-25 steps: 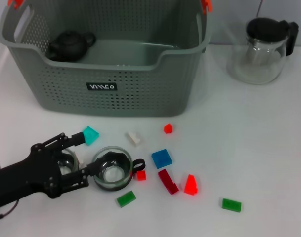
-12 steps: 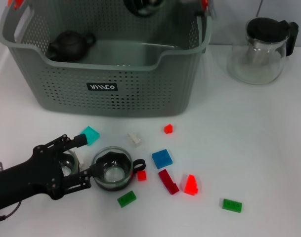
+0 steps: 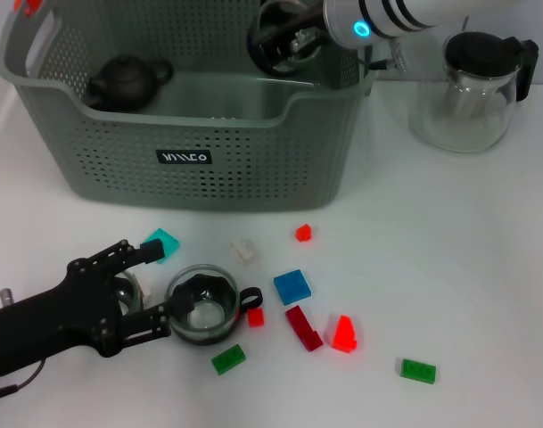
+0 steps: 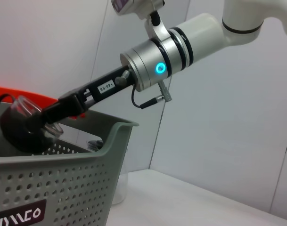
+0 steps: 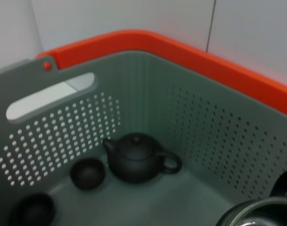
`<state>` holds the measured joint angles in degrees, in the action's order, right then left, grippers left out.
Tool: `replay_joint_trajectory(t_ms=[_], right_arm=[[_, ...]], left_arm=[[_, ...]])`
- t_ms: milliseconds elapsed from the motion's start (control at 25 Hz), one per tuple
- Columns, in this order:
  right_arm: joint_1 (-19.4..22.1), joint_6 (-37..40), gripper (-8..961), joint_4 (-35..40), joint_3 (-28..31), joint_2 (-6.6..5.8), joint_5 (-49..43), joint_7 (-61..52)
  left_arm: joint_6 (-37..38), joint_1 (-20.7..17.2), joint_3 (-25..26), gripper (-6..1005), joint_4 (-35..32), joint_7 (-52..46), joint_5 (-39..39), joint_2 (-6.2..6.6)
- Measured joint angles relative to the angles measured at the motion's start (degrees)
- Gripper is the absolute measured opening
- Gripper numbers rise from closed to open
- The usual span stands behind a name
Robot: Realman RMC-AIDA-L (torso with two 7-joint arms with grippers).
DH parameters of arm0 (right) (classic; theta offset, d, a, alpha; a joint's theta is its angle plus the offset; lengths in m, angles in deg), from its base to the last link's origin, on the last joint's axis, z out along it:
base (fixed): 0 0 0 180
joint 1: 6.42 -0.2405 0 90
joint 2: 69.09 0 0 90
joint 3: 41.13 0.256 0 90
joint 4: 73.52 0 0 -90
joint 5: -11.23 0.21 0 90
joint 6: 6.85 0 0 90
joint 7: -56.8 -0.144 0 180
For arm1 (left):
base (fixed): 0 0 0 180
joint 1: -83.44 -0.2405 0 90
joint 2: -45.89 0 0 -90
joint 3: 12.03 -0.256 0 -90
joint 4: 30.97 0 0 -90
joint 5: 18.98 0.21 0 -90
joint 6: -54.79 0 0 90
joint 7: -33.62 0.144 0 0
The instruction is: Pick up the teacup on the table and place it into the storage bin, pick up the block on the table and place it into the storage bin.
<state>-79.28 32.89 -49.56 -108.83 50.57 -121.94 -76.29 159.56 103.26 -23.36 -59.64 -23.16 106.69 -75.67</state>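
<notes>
My right gripper (image 3: 287,43) is shut on a glass teacup (image 3: 273,40) and holds it above the back right of the grey storage bin (image 3: 253,160). The left wrist view shows that gripper (image 4: 42,123) pinching the teacup (image 4: 18,127) just over the bin's rim (image 4: 63,155). A second glass teacup (image 3: 202,304) with a dark inside stands on the table. Beside it my left gripper (image 3: 157,283) is open, its fingers either side of a small glass cup (image 3: 124,292). A teal block (image 3: 162,242) lies at the upper fingertip. Blue (image 3: 292,286), white (image 3: 242,251) and red (image 3: 343,333) blocks lie nearby.
Inside the bin sit a black teapot (image 5: 136,157) and small dark cups (image 5: 87,173). A glass pitcher (image 3: 472,89) with a black lid stands at the back right. Green blocks (image 3: 227,358) and a dark red one (image 3: 303,327) are scattered near the front.
My right arm has come into view at the top, carrying a teacup over the bin. The left gripper has barely shifted beside the cup on the table.
</notes>
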Motion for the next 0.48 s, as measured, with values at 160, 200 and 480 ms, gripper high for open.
replay_joint_trajectory(t_ms=[160,200,480], right_arm=[[0.4,0.9,116,-0.1,-0.3,-0.08,0.0,0.0],[0.4,0.9,124,-0.1,-0.3,-0.08,0.0,0.0],[1.2,0.9,196,0.5,-0.6,-0.07,0.1,-0.4]], left_arm=[[0.0,0.0,0.0,860,0.0,0.0,0.0,0.0],[0.0,0.0,0.0,860,0.0,0.0,0.0,0.0],[0.0,-0.1,0.2,860,0.0,0.1,-0.1,0.0]])
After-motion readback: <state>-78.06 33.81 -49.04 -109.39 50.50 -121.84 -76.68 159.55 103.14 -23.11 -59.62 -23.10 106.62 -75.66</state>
